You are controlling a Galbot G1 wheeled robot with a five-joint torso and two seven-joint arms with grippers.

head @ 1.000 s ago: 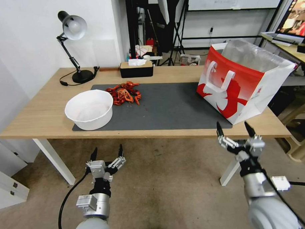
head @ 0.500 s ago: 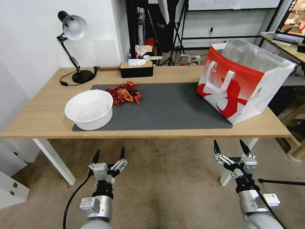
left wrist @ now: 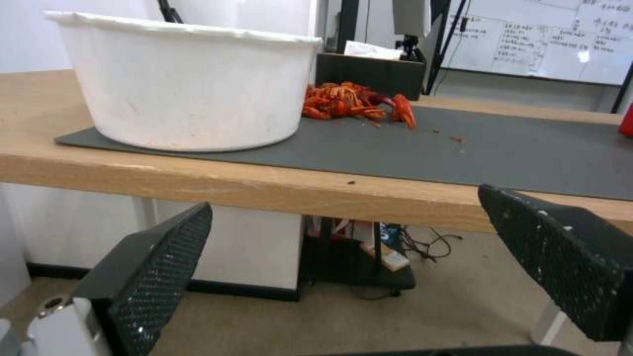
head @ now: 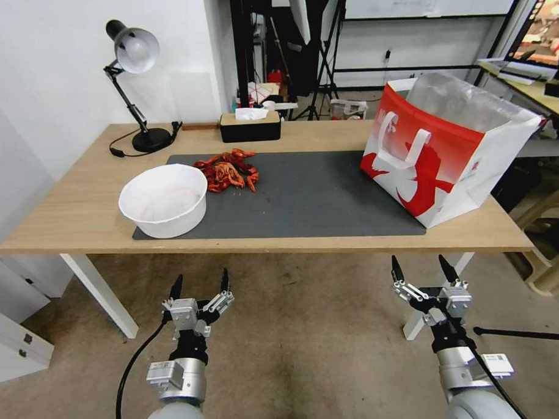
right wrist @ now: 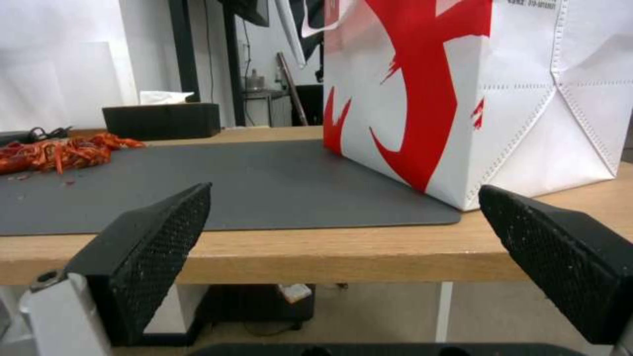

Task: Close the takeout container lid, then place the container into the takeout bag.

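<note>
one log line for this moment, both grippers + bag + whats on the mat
left gripper: open, below table edge | right gripper: open, below table edge | takeout bag: upright, mat's right end | white bowl, red crayfish pile: on mat

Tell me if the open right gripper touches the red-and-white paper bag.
Apart. The head view shows the right gripper below the table edge, floor between it and the bag.
</note>
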